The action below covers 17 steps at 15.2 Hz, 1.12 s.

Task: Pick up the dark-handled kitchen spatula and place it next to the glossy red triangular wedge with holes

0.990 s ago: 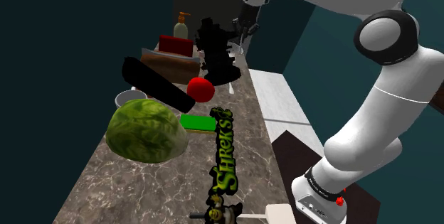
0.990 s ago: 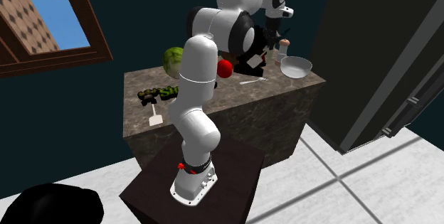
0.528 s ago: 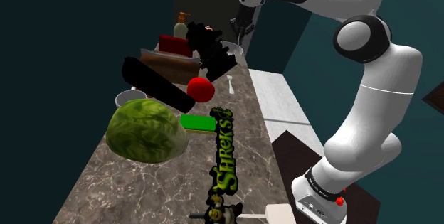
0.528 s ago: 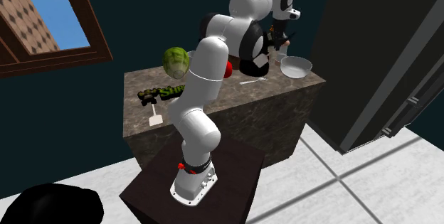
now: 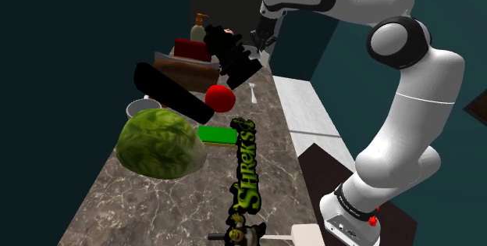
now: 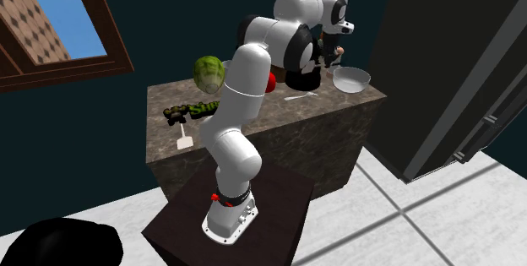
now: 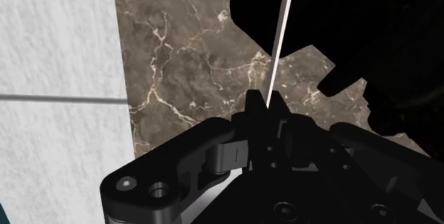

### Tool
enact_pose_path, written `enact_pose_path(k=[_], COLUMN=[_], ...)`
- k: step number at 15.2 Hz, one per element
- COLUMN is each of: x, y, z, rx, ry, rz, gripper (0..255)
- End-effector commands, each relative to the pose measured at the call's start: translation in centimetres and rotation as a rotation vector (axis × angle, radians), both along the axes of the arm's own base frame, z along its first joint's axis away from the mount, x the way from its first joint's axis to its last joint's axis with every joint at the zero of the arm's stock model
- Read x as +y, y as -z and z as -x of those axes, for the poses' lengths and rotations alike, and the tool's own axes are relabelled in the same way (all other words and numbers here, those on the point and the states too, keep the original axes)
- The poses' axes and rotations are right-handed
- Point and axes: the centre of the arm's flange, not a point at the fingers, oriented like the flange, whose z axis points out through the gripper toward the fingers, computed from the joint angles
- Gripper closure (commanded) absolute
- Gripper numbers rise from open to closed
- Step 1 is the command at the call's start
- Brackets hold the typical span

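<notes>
Looking down from the shoulder view, my claw [image 5: 256,43] is out at the far end of the marble counter [image 5: 156,197], right up against a black object. That object renders as a jagged all-black shape tilted over the stone, and I can't tell from here if its low end touches down. A round red object [image 5: 220,98] sits on the counter near it, on the stand's side, with a long black bar [image 5: 172,92] just beside it on that view's left and a small white utensil [image 5: 254,92] lying off to its right. Closer to the stand there's a green mottled dome [image 5: 160,143], a flat green block [image 5: 216,134], some green "Shreks" lettering [image 5: 246,178] and the white-bladed spatula [image 5: 304,235] at the near end. In the second exterior view my arm folds over the counter with the hand above the far corner, a grey bowl [image 6: 352,78] sits to that view's right of it, and the spatula lies by the green lettering. In the wrist view my fingers [image 7: 254,105] are pinched tight on a thin white strip [image 7: 279,38], which runs away from the tips into the black mass. The marble is underneath, with white floor [image 7: 57,45] beside the counter.
</notes>
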Motion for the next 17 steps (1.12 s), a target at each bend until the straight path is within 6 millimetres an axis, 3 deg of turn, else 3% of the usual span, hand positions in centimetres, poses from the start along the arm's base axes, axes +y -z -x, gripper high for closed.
enact_pose_path(k=[1, 17], x=[0.2, 0.2], y=[1.2, 9.6], z=[0.0, 0.0], rx=[0.0, 0.0], ry=[-0.001, -0.001], rz=[-0.001, -0.001], gripper=[255, 255])
